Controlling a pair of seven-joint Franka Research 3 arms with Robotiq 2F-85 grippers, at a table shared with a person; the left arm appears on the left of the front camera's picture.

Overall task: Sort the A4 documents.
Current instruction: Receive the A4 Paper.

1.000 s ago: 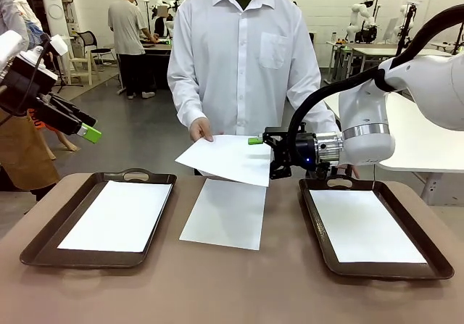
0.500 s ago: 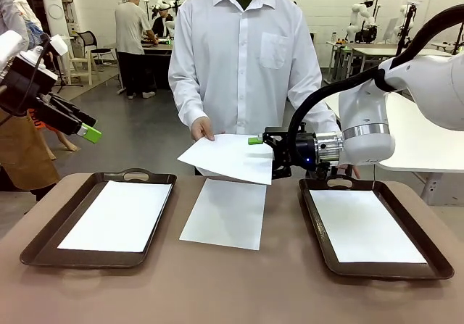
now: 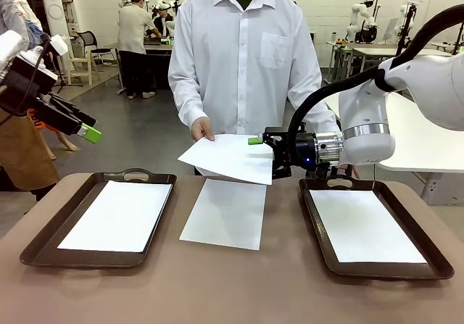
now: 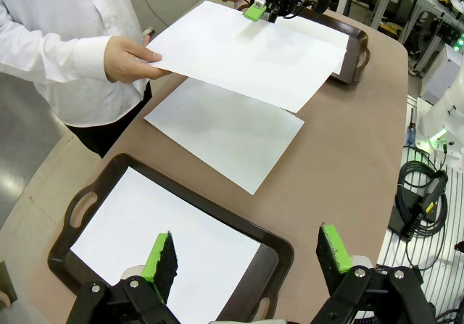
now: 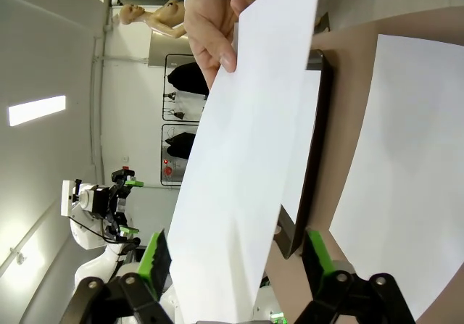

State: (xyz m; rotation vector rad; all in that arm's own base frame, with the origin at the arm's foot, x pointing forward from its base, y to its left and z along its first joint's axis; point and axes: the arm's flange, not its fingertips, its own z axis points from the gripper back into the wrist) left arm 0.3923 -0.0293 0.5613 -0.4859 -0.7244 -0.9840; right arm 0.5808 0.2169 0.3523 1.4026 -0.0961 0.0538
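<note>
While a person's hand [image 3: 201, 129] holds the raised sheet [image 3: 226, 157], its edge sits between the wide-apart fingers of the right gripper [image 3: 267, 156].

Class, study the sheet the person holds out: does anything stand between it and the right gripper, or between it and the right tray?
Nothing visible does. The sheet has its edge inside the open right gripper, and the right tray sits close beside and below. A hand grips the sheet's far corner.
</note>
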